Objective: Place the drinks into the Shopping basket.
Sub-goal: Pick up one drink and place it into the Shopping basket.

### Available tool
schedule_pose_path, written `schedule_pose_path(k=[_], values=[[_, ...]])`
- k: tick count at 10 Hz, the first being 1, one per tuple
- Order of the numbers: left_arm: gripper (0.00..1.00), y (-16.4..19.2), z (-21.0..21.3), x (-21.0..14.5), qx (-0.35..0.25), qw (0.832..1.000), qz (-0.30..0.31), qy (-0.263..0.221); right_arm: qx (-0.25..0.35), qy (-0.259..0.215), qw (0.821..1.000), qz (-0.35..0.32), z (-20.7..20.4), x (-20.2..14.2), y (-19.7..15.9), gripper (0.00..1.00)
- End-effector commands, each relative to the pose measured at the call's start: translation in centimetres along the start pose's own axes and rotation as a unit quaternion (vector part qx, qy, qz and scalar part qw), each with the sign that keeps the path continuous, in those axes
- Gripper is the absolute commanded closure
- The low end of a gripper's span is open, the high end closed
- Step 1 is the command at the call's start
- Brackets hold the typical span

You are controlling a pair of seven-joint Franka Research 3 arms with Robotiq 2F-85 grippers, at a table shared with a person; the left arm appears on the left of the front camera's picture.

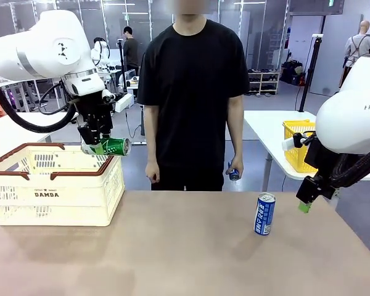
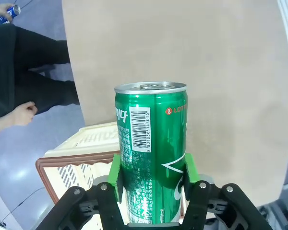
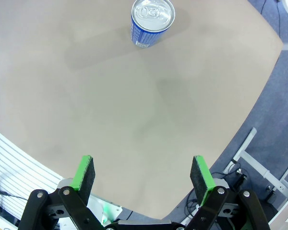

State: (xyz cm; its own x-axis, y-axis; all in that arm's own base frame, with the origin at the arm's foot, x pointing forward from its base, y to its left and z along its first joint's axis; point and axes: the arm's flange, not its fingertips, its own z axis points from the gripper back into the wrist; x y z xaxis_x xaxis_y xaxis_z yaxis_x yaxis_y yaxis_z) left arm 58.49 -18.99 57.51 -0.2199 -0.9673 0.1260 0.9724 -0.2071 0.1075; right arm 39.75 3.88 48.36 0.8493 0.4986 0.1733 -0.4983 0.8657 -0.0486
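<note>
My left gripper [image 1: 100,146] is shut on a green can [image 1: 114,146], which lies on its side in the air above the far right rim of the Shopping basket [image 1: 55,183]. In the left wrist view the green can [image 2: 153,153] sits between the green pads [image 2: 116,175], with the basket's brown rim [image 2: 53,165] below it. A blue-and-white can [image 1: 264,214] stands upright on the table at the right. My right gripper [image 1: 305,203] hangs open over the table, just inside its right edge. From the right wrist the blue can [image 3: 151,21] is far ahead of the open gripper [image 3: 143,175]. The person's hand holds another small blue can [image 1: 234,173].
A person in black stands at the far side of the table, arms down. A yellow mesh basket [image 1: 298,143] sits on a white table behind my right arm. The table's edge [image 3: 259,96] curves past the right gripper.
</note>
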Motion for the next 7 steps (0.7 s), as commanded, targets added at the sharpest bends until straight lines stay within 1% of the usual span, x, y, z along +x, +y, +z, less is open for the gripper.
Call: schedule_pose_path(k=[1,2,3,4,6,7], values=[[0.42,-0.1,-0.1,0.0,0.000,1.000,0.000,0.000,-0.002,0.001,1.000,0.001,0.0,0.0,-0.1,0.00],[0.42,1.1,-0.2,-0.8,0.018,1.000,0.011,0.021,-0.002,0.001,1.000,0.001,0.0,0.0,-0.1,0.00],[0.42,2.5,0.7,-2.8,0.032,0.999,0.024,0.024,-0.002,0.001,1.000,0.001,0.0,0.0,-0.1,0.00],[0.42,3.8,1.1,-5.1,0.022,0.999,0.039,0.014,-0.002,0.001,1.000,0.001,0.0,0.0,-0.1,0.00],[0.42,5.5,1.6,-9.9,0.018,0.997,0.071,0.027,-0.002,0.001,1.000,0.001,0.0,0.0,-0.1,0.00],[0.42,6.2,1.1,-12.5,0.006,0.996,0.080,0.028,-0.002,0.001,1.000,0.001,0.0,0.0,-0.1,0.00]])
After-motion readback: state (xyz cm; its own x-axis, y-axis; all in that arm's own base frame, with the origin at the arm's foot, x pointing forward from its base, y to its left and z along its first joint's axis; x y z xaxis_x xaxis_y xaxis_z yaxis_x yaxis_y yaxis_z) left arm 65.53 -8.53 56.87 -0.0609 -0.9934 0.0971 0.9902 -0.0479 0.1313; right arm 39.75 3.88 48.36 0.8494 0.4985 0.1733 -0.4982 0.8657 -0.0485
